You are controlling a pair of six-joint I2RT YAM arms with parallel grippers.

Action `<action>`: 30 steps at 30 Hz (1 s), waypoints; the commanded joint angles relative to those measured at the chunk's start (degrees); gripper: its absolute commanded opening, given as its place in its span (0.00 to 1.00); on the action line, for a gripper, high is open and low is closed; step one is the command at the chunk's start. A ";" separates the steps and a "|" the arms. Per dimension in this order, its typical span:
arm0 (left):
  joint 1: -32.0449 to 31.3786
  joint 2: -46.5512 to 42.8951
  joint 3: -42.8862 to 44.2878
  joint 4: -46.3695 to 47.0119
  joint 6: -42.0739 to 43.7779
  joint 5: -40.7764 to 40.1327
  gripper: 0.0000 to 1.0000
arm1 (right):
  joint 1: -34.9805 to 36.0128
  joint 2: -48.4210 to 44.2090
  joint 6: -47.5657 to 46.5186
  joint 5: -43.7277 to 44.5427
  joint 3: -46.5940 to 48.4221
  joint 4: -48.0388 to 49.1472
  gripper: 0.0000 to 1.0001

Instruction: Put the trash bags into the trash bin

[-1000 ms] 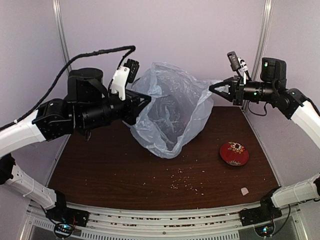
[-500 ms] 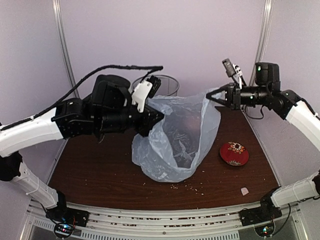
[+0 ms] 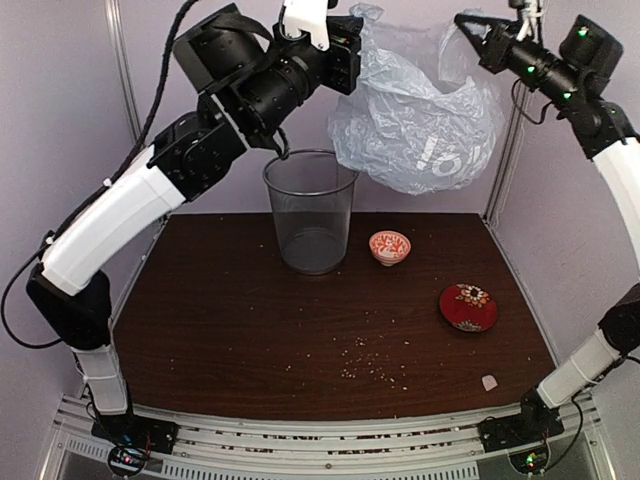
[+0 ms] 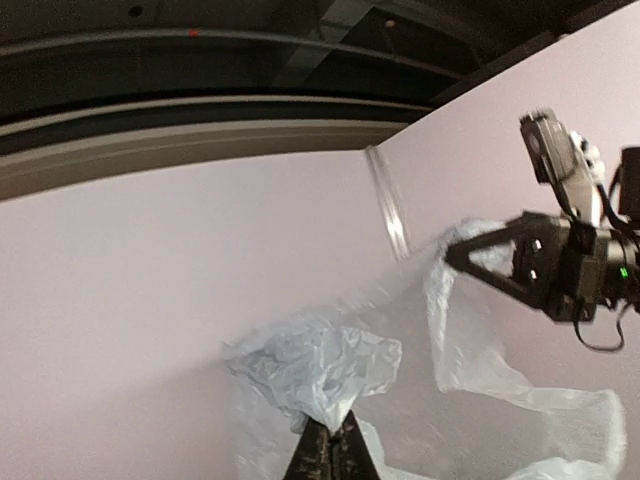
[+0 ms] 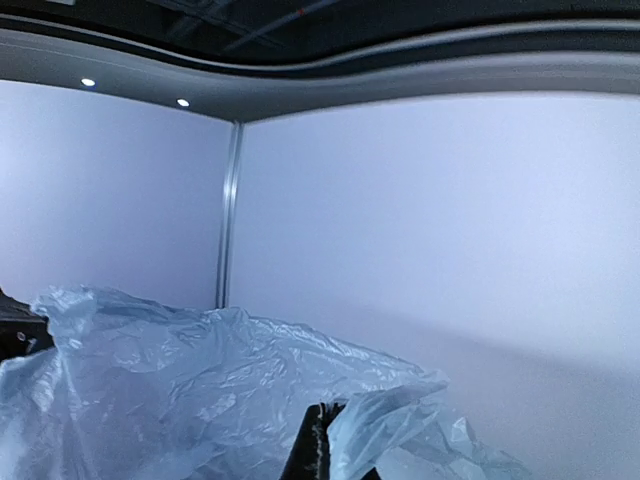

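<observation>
The pale blue-grey trash bag (image 3: 420,125) hangs high in the air, stretched between both grippers, above and to the right of the grey wire-mesh trash bin (image 3: 310,212), which stands upright at the back of the table. My left gripper (image 3: 352,52) is shut on the bag's left edge; the left wrist view shows its closed fingertips (image 4: 328,450) pinching a bunch of plastic (image 4: 315,365). My right gripper (image 3: 468,24) is shut on the bag's right edge, as the right wrist view shows (image 5: 325,440), with the bag (image 5: 170,390) spreading leftward.
A small red-patterned bowl (image 3: 389,247) sits right of the bin. A flat red round dish (image 3: 468,306) lies at the right. Crumbs (image 3: 375,368) are scattered near the front, and a small pale scrap (image 3: 489,381) lies front right. Walls close in behind and at the sides.
Both arms have risen sharply, lifting the bag to well above the bin. The bin and the small bowl, hidden by the bag before, now show.
</observation>
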 commanded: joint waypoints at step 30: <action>-25.93 -47.95 -87.60 6.49 -22.26 -26.56 0.00 | 5.26 -31.76 -27.60 -26.22 -59.22 -31.91 0.02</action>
